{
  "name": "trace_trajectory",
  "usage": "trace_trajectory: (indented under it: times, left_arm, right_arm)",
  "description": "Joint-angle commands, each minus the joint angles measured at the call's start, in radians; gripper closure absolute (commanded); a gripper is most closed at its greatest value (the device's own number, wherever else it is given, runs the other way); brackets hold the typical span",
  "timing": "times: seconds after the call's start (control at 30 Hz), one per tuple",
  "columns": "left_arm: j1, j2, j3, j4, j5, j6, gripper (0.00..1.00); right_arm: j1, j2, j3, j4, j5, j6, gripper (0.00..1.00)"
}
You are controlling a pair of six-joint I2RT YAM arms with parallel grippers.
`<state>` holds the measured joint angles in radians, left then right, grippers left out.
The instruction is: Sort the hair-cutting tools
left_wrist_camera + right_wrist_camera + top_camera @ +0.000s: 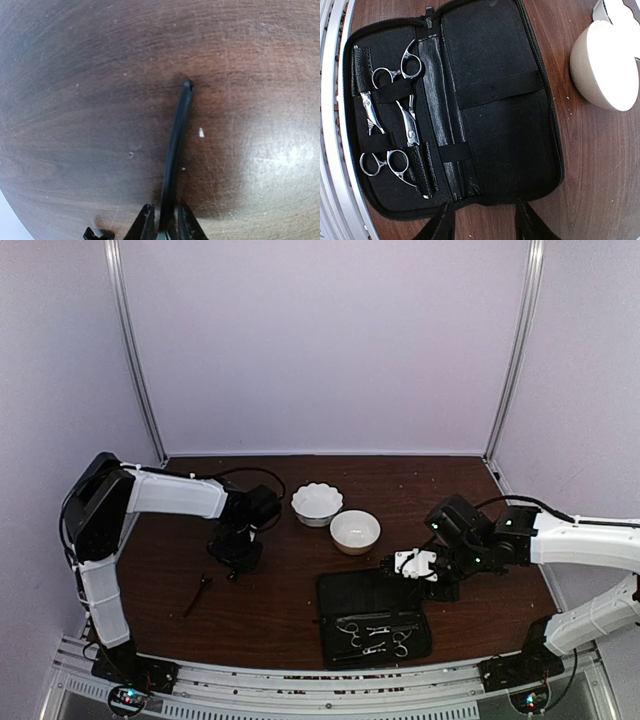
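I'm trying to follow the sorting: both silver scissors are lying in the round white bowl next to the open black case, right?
No. Both scissors are strapped inside the open black case, not in the bowl, as the right wrist view shows.

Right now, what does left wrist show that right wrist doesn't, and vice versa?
Left wrist only: a black clip sitting between the fingers of the left gripper, against the table.
Right wrist only: the open black case with silver scissors and a second pair strapped in, a white bowl, and the right gripper, open and empty.
Shared: the dark wood table, and each camera's own gripper at the bottom edge.
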<state>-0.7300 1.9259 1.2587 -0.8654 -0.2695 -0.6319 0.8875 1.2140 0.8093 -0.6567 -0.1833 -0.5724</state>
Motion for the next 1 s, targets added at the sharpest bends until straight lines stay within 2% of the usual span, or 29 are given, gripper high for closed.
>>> trace_trajectory:
  times: [0.0, 0.23, 0.43, 0.6, 0.8, 0.97]
  left_arm:
    - [0.009, 0.019, 0.036, 0.008, 0.020, 0.043, 0.84]
    - [0.005, -0.025, 0.031, 0.003, 0.058, 0.070, 1.00]
    - [-0.034, -0.167, -0.018, -0.018, 0.036, 0.116, 1.00]
    - [-0.159, -0.263, -0.011, -0.018, -0.013, 0.252, 1.00]
    - [-0.289, -0.237, 0.078, -0.018, -0.022, 0.417, 1.00]
    - [-0.346, -0.168, 0.196, -0.017, 0.054, 0.495, 1.00]
  right_arm:
    - [-0.004, -0.001, -0.010, 0.018, 0.022, 0.002, 0.58]
    - [-0.008, -0.004, -0.009, 0.022, 0.027, 0.013, 0.58]
    - [-0.131, -0.025, 0.040, 0.006, -0.073, 0.075, 0.58]
    - [-0.270, -0.002, 0.106, -0.017, -0.150, 0.138, 0.58]
    - [-0.389, 0.111, 0.193, -0.068, -0.289, 0.206, 0.57]
    - [-0.443, 0.197, 0.208, -0.076, -0.294, 0.234, 0.57]
